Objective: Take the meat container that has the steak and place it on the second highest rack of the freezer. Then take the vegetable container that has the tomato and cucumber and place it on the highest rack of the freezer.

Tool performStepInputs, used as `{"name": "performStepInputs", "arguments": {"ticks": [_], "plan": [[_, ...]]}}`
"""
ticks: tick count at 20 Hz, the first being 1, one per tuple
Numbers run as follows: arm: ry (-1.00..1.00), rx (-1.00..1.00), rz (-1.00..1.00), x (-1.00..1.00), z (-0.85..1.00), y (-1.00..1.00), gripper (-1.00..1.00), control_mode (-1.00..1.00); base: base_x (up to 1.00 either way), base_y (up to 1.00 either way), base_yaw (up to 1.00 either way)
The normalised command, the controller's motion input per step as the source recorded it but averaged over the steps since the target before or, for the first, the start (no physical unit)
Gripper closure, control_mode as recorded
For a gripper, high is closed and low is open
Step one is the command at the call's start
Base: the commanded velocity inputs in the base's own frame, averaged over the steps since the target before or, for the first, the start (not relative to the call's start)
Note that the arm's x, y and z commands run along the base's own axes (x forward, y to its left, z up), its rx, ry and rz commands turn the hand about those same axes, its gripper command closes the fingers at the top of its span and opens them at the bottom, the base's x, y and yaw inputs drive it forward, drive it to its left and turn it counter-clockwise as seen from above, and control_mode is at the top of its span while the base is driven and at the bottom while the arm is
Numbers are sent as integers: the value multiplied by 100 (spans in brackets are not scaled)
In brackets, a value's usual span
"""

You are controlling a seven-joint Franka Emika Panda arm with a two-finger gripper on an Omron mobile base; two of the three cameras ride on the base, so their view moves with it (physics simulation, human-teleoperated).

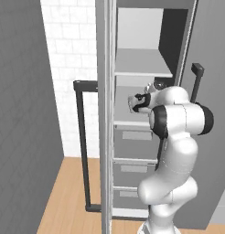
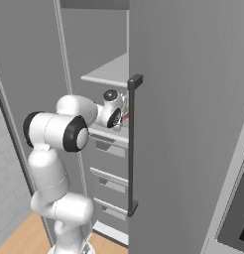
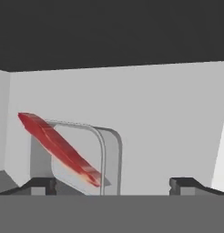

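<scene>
One steak (image 3: 59, 148) shows in the hand view, a long flat red slab lying aslant across one pale grey meat container (image 3: 89, 157) with rounded corners. The container sits on a white shelf inside the freezer (image 1: 146, 64), towards the left of that view, with the white back wall behind it and a dark underside overhead. The gripper (image 3: 111, 184) stands wide: its two dark fingertips rise far apart at the bottom, the left one just below the container, the right one well clear of it, and nothing is held between them.

The left base view gives what the hand view cannot: two flat white open shelves, the highest rack (image 1: 141, 68) and the second highest rack (image 1: 128, 122) under it, then three grey drawers (image 1: 135, 137) stacked below. The arm reaches in over the lower shelf, its hand between the two shelves. One dark bar handle (image 1: 82, 146) stands on the open door at the left of that view.

In the right base view the door and its handle cover much of the freezer; a sliver of red shows just beyond the wrist, at the door's edge, above the lower shelf.
</scene>
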Motion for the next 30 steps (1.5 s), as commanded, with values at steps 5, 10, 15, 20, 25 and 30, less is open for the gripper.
{"name": "performStepInputs", "arguments": {"ticks": [5, 10, 15, 20, 25, 30], "plan": [[12, -4, -2, -58, 3, 36, -100, -100, 0, 0, 0], [15, 0, 0, -66, 10, 8, -100, -100, 0, 0, 0], [18, 0, 0, -68, 34, 0, -100, -100, 0, 0, 0], [17, 0, 0, -86, 42, 0, -100, -100, 0, 0, 0], [3, 0, 0, -91, 43, 4, -100, -100, 0, 0, 0], [-12, 0, 0, -87, 51, 9, -100, -100, 0, 0, 0]]}}
